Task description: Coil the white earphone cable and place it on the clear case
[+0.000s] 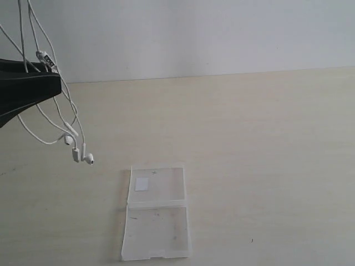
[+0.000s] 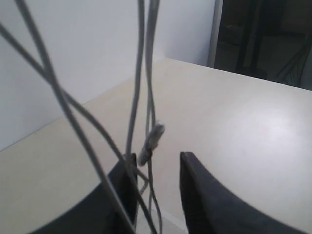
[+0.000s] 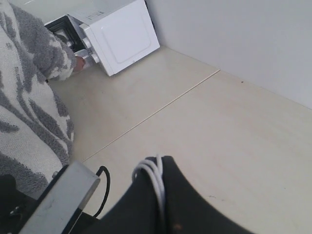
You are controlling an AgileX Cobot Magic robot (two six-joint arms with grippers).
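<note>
In the exterior view the clear case (image 1: 156, 217) lay opened flat on the table (image 1: 260, 138), its two halves holding nothing; a small white sticker (image 1: 142, 184) sat on the far half. The white earphone cable (image 1: 70, 129) was up in the air to the left, apart from the case, draped in loops over the black left gripper (image 1: 52, 86), with the earbuds (image 1: 89, 159) dangling just above the pale tabletop. A plain white wall (image 1: 222, 33) stood behind.

From the left wrist, the gripper's two dark fingers (image 2: 202, 195) stood apart with a clear gap. Thin cable strands ran down past them and the inline remote (image 2: 151, 141) hung just above that gap; nothing was pinched. The cream table and white wall showed beyond.

From the right wrist, the right gripper (image 3: 158, 168) was closed, several white strands pressed in the seam between its dark fingers. Below lay a pale tabletop (image 3: 219, 131), a white box-shaped appliance (image 3: 122, 34) and someone's grey-and-white fleece sleeve (image 3: 29, 97).
</note>
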